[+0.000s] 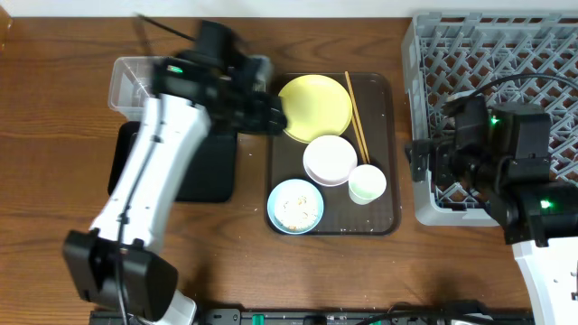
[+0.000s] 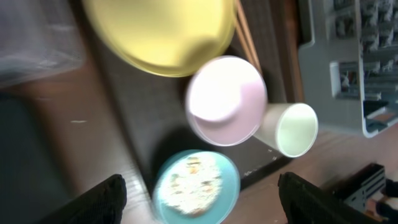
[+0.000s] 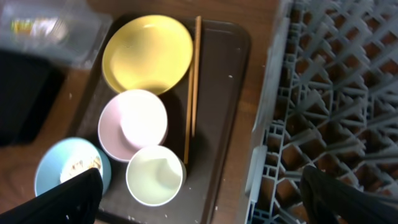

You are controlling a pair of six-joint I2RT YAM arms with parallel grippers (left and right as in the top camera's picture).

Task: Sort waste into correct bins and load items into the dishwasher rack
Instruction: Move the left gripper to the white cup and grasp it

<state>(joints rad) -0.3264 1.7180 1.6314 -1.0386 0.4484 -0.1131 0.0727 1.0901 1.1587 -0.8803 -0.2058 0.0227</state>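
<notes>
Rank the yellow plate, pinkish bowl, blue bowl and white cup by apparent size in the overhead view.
1. yellow plate
2. pinkish bowl and blue bowl: too alike to rank
3. white cup

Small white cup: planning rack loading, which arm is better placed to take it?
Probably right: the right gripper hangs by the grey lattice rack, nearer the small white cup than the left gripper.

A brown tray (image 3: 227, 74) holds a yellow plate (image 3: 147, 55), chopsticks (image 3: 191, 87) just right of it, a pinkish bowl (image 3: 132, 122), a cup (image 3: 155, 175) touching that bowl, and a blue bowl (image 3: 53, 165) with white bits inside. The rack (image 3: 336, 93) fills the right side. At top left, a blurred clear tub (image 3: 50, 31) seems to contain something yellow-green, and a black tray (image 3: 22, 93) lies below it. The gripper (image 3: 200, 177) has its dark fingers wide apart in the lower corners.
</notes>
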